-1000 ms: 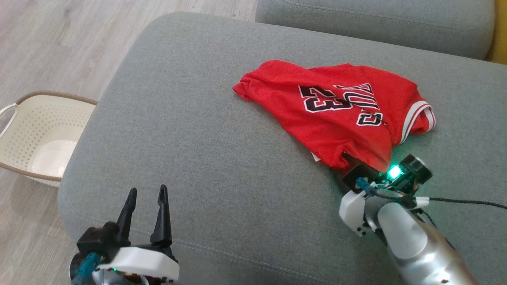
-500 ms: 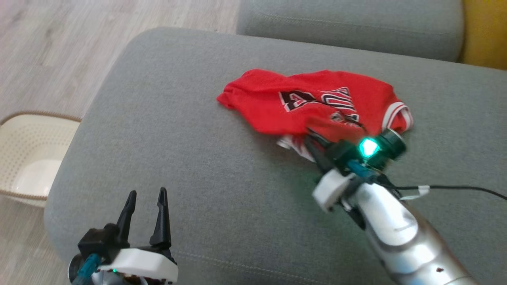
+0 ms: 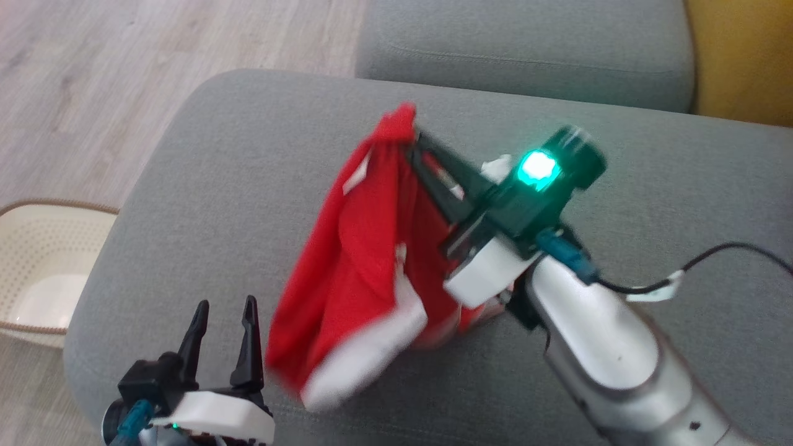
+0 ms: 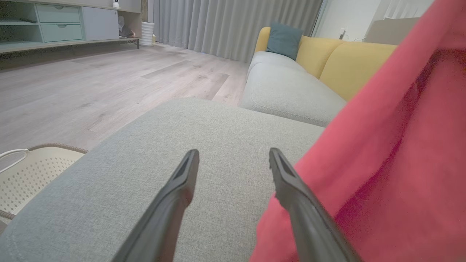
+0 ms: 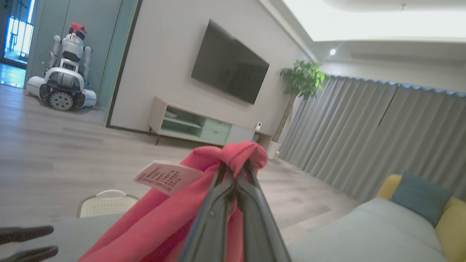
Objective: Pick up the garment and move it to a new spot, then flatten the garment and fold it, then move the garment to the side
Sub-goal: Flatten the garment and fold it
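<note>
The right gripper (image 3: 416, 139) is being kept tightly closed on a bunched fold of the red jersey (image 3: 353, 266), and in the right wrist view the cloth is being squeezed into a small knob over the fingertips (image 5: 235, 169). A bunched fold is probably being pinched because loose mesh could slide out of a shallower hold. A white care label (image 5: 165, 176) is being left sticking out at eight o'clock from the pinch.

From that pinch the jersey is being held clear of the grey seat cushion (image 3: 248, 161) and is hanging toward seven o'clock in the head view. Its white lining (image 3: 365, 359) is being turned outward at the lower end. Whether the lowest edge is touching the cushion cannot be told through the blur.

The left gripper (image 3: 224, 306) is being held wide open and empty at seven o'clock. Its right-hand finger is just beside the hanging cloth (image 4: 393, 163), so it is judged to be waiting to take a second corner.

At nine o'clock, beyond the cushion's edge, a perforated cream basket (image 3: 37, 260) is standing on the wooden floor (image 3: 124, 62). The pick-up is judged to be under way, with flattening and folding not yet begun.
</note>
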Available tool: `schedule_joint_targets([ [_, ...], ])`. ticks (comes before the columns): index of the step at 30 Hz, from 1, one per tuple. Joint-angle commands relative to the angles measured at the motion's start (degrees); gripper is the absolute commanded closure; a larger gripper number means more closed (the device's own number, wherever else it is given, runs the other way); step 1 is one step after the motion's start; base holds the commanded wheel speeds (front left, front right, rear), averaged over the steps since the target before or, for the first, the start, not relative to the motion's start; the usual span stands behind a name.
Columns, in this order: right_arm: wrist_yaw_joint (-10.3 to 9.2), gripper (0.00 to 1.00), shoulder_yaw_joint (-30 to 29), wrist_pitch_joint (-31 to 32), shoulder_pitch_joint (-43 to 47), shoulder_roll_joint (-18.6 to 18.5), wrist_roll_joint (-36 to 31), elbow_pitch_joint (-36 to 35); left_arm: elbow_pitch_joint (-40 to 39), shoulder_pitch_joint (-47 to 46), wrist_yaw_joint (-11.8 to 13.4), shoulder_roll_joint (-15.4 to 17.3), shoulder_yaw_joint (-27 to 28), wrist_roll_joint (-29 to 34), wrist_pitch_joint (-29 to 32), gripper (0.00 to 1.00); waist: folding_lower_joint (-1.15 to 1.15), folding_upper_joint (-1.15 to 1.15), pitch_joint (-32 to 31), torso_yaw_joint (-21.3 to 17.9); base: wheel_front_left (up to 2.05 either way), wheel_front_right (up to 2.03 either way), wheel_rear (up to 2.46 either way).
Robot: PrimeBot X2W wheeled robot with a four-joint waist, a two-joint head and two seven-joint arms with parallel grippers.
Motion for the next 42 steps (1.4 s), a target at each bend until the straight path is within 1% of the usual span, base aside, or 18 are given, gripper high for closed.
schedule_joint_targets([
  [1, 0.37, 1.00, 1.19, 1.90, 0.73, 0.72, 1.25, 0.14, -1.79, -1.51, -0.29, -0.29, 1.46, 0.46, -0.70, 0.00, 0.00, 0.00, 0.35, 0.73, 0.00, 0.00, 0.00],
  [5, 0.37, 1.00, 2.73, 3.51, -0.51, 0.72, 2.64, 7.95, -2.00, -2.25, -0.48, -0.30, 0.91, 0.20, -0.70, 0.00, 0.00, 0.00, 1.91, 2.17, 0.00, 0.00, 0.00],
  [10, 0.37, 1.00, 2.87, 1.43, -5.30, 0.72, 3.58, 19.19, -1.61, -3.48, -0.54, -0.30, -0.21, -0.10, -0.70, 0.00, 0.00, 0.00, 3.68, 4.14, 0.00, 0.00, 0.00],
  [13, 0.37, 1.00, 2.64, 0.35, -7.03, 0.72, 4.25, 22.65, -1.40, -3.85, -0.48, -0.30, -0.54, -0.18, -0.70, 0.00, 0.00, 0.00, 4.05, 4.64, 0.00, 0.00, 0.00],
  [14, 0.37, 0.70, 3.02, -0.16, -7.56, 0.72, 4.93, 24.06, -1.28, -3.99, -0.44, -0.30, -0.71, -0.22, -0.70, 0.00, 0.00, 0.00, 4.13, 4.84, 0.00, 0.00, 0.00],
  [15, 0.37, 0.16, 3.85, -0.48, -7.90, 0.72, 5.91, 25.18, -1.17, -4.10, -0.41, -0.30, -0.86, -0.25, -0.70, 0.00, 0.00, 0.00, 4.15, 5.00, 0.00, 0.00, 0.00],
  [16, 0.37, 0.00, 4.64, -0.85, -8.19, 0.72, 7.00, 26.06, -1.09, -4.19, -0.36, -0.30, -0.98, -0.28, -0.70, 0.00, 0.00, 0.00, 4.18, 5.10, 0.00, 0.00, 0.00],
  [21, 0.37, 0.00, 8.39, -1.86, -9.12, 0.72, 10.42, 29.01, -1.07, -4.10, 0.07, -0.30, -0.82, -0.52, -0.70, 0.00, 0.00, 0.00, 4.08, 3.98, 0.00, 0.00, 0.00],
  [25, 0.37, 0.00, 7.44, -2.54, -9.45, 0.72, 11.50, 32.47, -1.33, -4.08, 0.21, -0.30, -0.65, -0.69, -0.70, 0.00, 0.00, 0.00, 3.77, 1.99, 0.00, 0.00, 0.00],
  [28, 0.37, 0.00, 4.50, -3.31, -9.14, 0.72, 11.32, 35.52, -1.46, -4.06, 0.29, -0.30, -0.46, -0.69, -0.70, 0.00, 0.00, 0.00, 3.66, 0.40, 0.00, 0.00, 0.00],
  [33, 0.37, 0.00, -5.35, -4.89, -6.23, 0.72, 9.98, 38.80, -1.72, -3.68, 0.48, -0.30, 0.13, -0.53, -0.70, 0.00, 0.00, 0.00, 3.44, -1.95, 0.00, 0.00, 0.00],
  [36, 0.37, 0.00, -9.78, -5.16, -3.66, 0.72, 8.27, 39.83, -1.84, -3.73, 0.32, -0.30, 0.39, -0.40, -0.70, 0.00, 0.00, 0.00, 3.68, -2.79, 0.00, 0.00, 0.00],
  [39, 0.37, 0.00, -11.90, -5.25, 0.35, 0.72, 7.29, 41.04, -1.74, -4.08, 0.03, -0.30, 0.18, -0.30, -0.70, 0.00, 0.00, 0.00, 3.99, -2.96, 0.00, 0.00, 0.00],
  [42, 0.37, 0.00, -11.54, -5.26, 2.44, 0.72, 7.91, 42.18, -1.66, -4.35, -0.15, -0.30, -0.01, -0.22, -0.70, 0.00, 0.00, 0.00, 4.60, -2.56, 0.00, 0.00, 0.00],
])
